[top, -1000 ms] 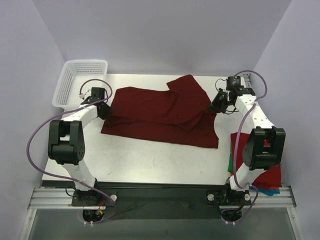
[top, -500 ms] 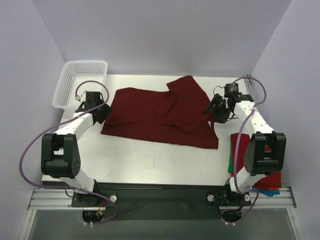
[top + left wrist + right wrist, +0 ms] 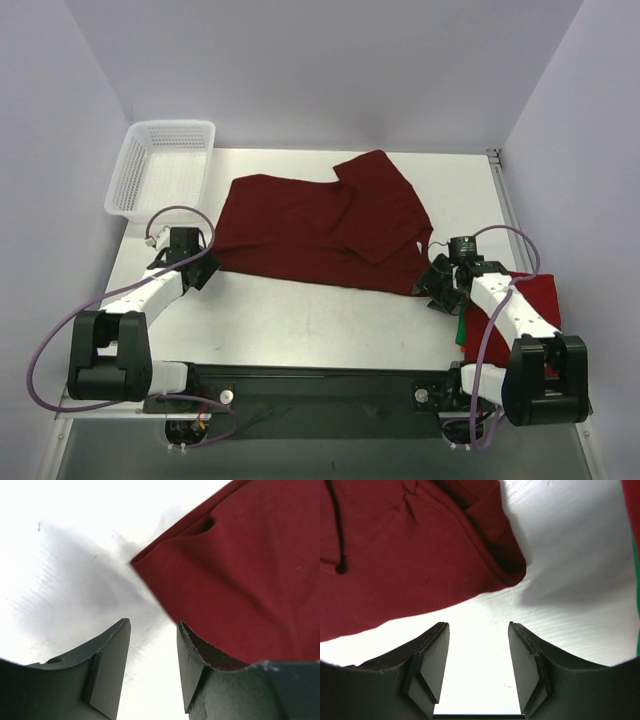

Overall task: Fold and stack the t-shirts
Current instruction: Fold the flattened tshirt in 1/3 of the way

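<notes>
The dark maroon t-shirt [image 3: 320, 225] lies spread across the middle of the table, a sleeve folded over at its far right. My left gripper [image 3: 204, 268] sits low at the shirt's near-left corner. In the left wrist view the left gripper [image 3: 152, 630] is open over bare table, and the maroon cloth [image 3: 240, 575] overlaps its right finger's outer side. My right gripper [image 3: 437, 282] is at the near-right corner. In the right wrist view the right gripper [image 3: 479, 630] is open and empty, just short of the maroon hem [image 3: 410, 555]. A brighter red t-shirt [image 3: 535, 300] and a green one [image 3: 461, 328] lie at the right edge.
A white mesh basket [image 3: 160, 165] stands at the far left corner. Bare white tabletop [image 3: 320, 320] runs between the shirt's near edge and the arm bases. The right arm lies over the red and green shirts.
Both grippers have gone from shut to open. Both have moved from the shirt's far sides back to its near corners. The maroon shirt has stayed spread in place.
</notes>
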Robot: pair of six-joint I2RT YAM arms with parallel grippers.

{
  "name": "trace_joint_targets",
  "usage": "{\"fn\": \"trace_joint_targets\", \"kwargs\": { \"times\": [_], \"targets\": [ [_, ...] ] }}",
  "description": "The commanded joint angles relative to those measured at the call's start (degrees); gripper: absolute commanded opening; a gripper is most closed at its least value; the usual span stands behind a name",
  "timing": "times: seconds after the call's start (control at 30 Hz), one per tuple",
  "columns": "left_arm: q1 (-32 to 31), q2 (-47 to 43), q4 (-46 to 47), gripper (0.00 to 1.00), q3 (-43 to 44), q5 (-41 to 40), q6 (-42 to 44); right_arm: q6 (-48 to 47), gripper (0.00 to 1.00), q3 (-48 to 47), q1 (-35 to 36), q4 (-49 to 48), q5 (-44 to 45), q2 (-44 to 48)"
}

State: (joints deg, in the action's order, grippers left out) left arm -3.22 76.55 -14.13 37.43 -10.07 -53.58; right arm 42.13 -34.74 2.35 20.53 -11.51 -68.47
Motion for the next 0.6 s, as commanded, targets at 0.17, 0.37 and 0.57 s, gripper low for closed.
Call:
{"fn": "trace_joint_targets", "kwargs": {
  "times": [0.17, 0.37, 0.57],
  "targets": [
    [0.41, 0.35, 9.82, 0.56, -2.8, 2.24, 0.85, 1.2, 0.53, 0.56, -0.24, -7.96, 4.39, -4.48],
    [0.59, 3.07, 10.61, 0.56, -3.07, 0.75, 0.85, 1.03, 0.54, 0.46, -0.33, -8.93, 4.12, -6.68],
    [0.85, 5.71, 15.79, 0.57, -3.06, 1.28, 1.29, -0.03, 0.49, 0.2, -0.33, -9.28, 4.65, -8.09]
  ]
}}
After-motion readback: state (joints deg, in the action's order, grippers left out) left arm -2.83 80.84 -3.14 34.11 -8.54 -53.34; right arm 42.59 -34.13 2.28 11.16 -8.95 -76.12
